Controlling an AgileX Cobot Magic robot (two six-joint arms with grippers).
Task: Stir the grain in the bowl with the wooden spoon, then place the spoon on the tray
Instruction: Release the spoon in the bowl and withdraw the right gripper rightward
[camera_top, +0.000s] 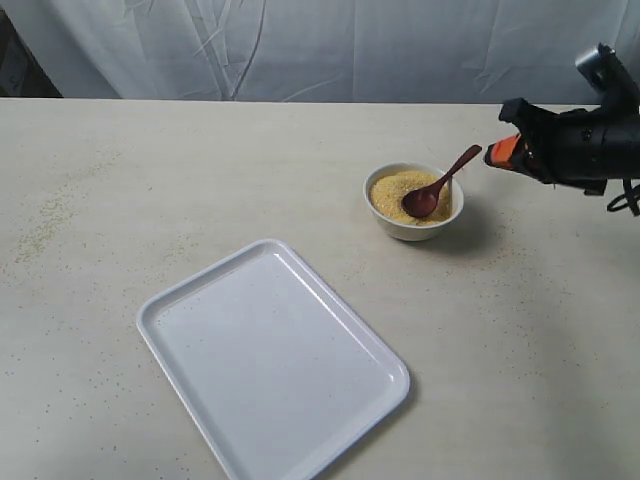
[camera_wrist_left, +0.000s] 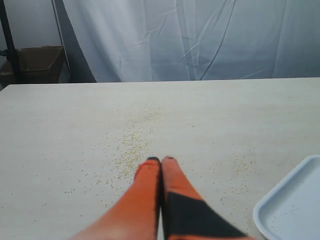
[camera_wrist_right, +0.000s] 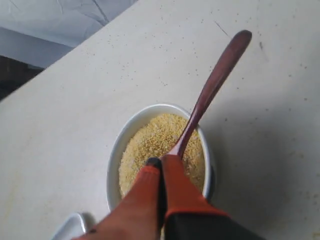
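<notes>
The white bowl (camera_top: 410, 231) stands right of the table's middle, filled with yellow grain (camera_top: 390, 189). The dark wooden spoon (camera_top: 453, 171) rests with its head in the grain and its handle leaning over the rim toward my right gripper (camera_top: 492, 155). That gripper hovers just beyond the handle's end, shut and holding nothing. In the right wrist view its closed tips (camera_wrist_right: 161, 161) hang over the grain (camera_wrist_right: 147, 142) in the bowl (camera_wrist_right: 116, 150), covering the head of the spoon (camera_wrist_right: 215, 85). The white tray (camera_top: 270, 360) lies at front centre. My left gripper (camera_wrist_left: 161, 160) is shut and holds nothing above bare tabletop.
Loose spilled grains (camera_wrist_left: 131, 150) dot the table under the left gripper and show at the far left (camera_top: 45, 215). A corner of the tray (camera_wrist_left: 295, 205) lies near that gripper. A white curtain (camera_top: 320, 45) hangs behind the table's back edge.
</notes>
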